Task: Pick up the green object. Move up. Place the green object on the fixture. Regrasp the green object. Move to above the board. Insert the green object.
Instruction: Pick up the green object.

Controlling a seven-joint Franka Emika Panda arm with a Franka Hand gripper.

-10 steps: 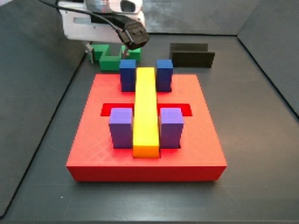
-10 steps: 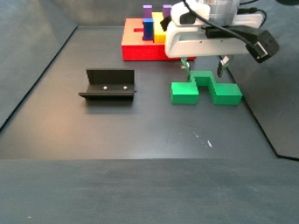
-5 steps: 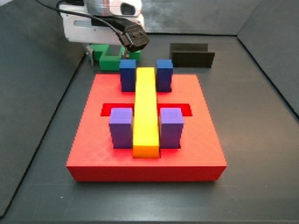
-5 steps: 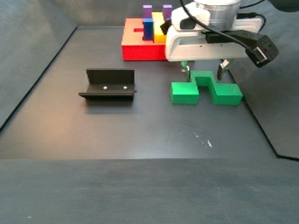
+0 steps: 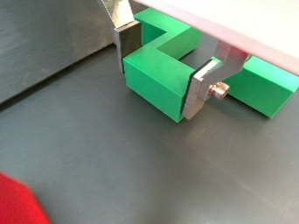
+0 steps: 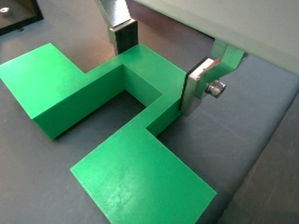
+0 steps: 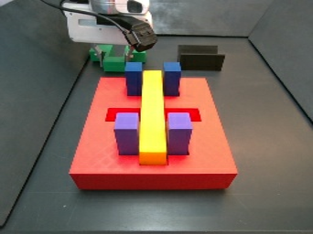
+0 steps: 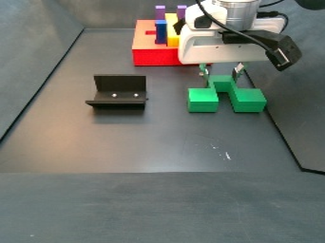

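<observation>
Green object [image 8: 225, 97] sits on the dark floor beside the red board [image 8: 154, 46]. The gripper [image 6: 162, 63] is low over it, fingers [image 6: 200, 84] closed on its middle bar.

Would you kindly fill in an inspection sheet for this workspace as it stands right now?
Surface: dark floor, a few pale specks, otherwise bare.
Green object: green object lies flat on the floor beside the board, not lifted.
Fixture: fixture stands apart from the green object, nothing on it.
Board: board carries a yellow bar, two blue blocks and two purple blocks.
Clutter: nothing seen.
Gripper: gripper low over the green object, fingers gripping its middle section.
Cables: black cable loops at the wrist.
Surroundings: dark enclosure walls.
</observation>
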